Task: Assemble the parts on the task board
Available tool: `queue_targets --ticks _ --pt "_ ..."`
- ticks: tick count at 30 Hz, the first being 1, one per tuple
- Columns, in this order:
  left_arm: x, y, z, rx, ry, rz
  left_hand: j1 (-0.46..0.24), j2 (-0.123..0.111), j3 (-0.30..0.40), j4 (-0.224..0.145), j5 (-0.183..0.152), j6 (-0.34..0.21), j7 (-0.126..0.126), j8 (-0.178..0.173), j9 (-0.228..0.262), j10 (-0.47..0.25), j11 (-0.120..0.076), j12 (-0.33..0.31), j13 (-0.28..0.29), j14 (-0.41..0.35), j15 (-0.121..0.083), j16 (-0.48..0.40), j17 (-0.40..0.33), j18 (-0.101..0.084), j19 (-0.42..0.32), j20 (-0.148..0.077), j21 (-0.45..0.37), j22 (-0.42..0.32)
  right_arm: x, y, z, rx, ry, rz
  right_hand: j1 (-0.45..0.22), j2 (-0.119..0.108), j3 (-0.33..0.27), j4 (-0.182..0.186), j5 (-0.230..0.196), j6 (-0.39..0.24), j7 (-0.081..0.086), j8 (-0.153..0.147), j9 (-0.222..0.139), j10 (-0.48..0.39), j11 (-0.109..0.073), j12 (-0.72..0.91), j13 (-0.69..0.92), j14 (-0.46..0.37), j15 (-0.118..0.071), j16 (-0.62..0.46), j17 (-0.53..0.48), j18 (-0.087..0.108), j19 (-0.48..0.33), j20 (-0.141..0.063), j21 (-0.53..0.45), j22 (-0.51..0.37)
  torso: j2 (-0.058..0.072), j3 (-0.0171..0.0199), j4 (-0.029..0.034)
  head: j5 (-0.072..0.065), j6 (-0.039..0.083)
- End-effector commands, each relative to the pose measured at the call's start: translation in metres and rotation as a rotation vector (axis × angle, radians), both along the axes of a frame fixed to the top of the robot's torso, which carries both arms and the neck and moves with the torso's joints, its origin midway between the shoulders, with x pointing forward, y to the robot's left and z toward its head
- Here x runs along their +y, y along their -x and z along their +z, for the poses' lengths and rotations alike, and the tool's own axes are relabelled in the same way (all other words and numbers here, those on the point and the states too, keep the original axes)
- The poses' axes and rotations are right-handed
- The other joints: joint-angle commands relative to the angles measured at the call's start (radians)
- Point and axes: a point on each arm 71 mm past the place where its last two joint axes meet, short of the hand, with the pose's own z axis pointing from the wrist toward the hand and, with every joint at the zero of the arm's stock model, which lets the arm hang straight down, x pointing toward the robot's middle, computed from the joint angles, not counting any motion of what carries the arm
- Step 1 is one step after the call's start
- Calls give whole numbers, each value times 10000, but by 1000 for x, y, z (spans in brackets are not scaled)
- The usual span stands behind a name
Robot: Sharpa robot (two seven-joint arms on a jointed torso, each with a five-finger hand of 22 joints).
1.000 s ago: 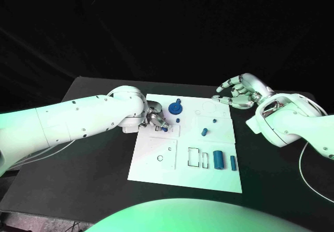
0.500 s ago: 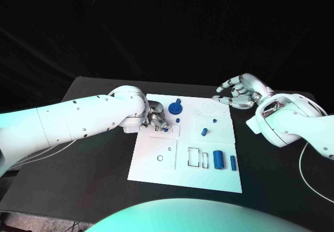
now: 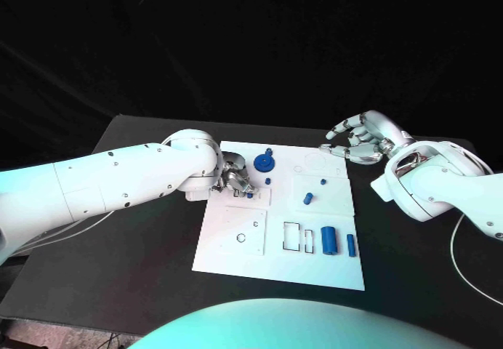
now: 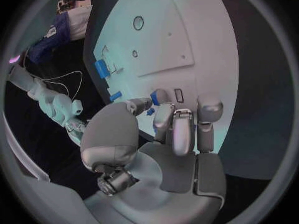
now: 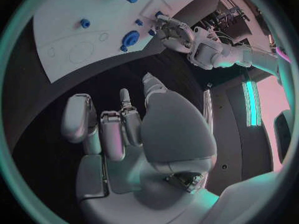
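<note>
From the head view, I have my left hand down on the far-left part of the task board, fingers bunched over a small blue peg beside an outlined slot; whether they actually pinch it I cannot tell here. My right hand hovers off the board's far right corner over the desk, fingers loosely curled and holding nothing. A round blue knob, a short cylinder and two blue bars lie loose on the board. In the left wrist view, the fingertips close round a small blue piece against the board. In the right wrist view the hand is empty. My worry: the peg tilts and jams, or slips out sideways.
</note>
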Motion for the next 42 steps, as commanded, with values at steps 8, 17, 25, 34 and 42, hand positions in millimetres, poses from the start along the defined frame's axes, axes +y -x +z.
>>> queue_targets --ticks 8,17,25,34,42 --pt "6 -5 21 -460 912 574 -440 -196 -663 -6 -43 50 -6 -85 5 -48 -1 -28 -178 831 -31 65 1685 -106 50 32 -36 -21 -1 -1 -2 -11 130 61 -146 -1 -66 28 58 -81 9 51 7 20 -65 43 858 644 -46 -29 757 106 45 -4 -16 107 -24 13 -9 9 65" --pt "30 -28 52 -1020 1153 1400 190 -276 -1113 -12 35 -705 383 -1097 -542 -629 314 -382 -922 762 200 1 1505 -21 -302 210 -377 -591 -3 -2 -3 0 155 -4 -146 -1 -66 28 58 -81 9 51 7 20 -65 43 858 644 -46 -29 757 106 45 -4 -16 107 4 15 -4 2 172" --pt "47 -48 57 -1072 806 1793 494 -312 -1251 -24 45 -849 565 -1576 -894 -774 482 -416 -1067 711 350 -46 1367 20 -426 345 -490 -790 -3 -2 -3 10 160 -18 -146 -1 -66 28 58 -81 9 51 7 20 -65 43 858 644 -46 -29 757 106 45 -4 -16 107 27 12 -11 43 232" --pt "49 -61 51 -786 352 1828 512 -313 -1275 -12 38 -838 578 -1605 -923 -811 496 -435 -1118 697 364 -60 1327 21 -433 359 -494 -793 -2 -2 -3 17 151 6 -146 -1 -66 28 58 -81 9 51 7 20 -65 43 858 644 -46 -29 757 106 45 -4 -16 107 39 -4 -17 82 254" --pt "46 -69 39 -395 -208 1647 743 -586 -1621 -21 -2 -863 676 -1843 -1136 -1122 594 -567 -1447 593 459 -150 1090 98 -710 465 -722 -1192 0 -2 -3 -8 127 36 -181 2 -86 25 62 -93 8 70 3 13 -67 30 843 639 -47 -40 729 108 44 -6 -30 102 40 -3 -14 88 237"
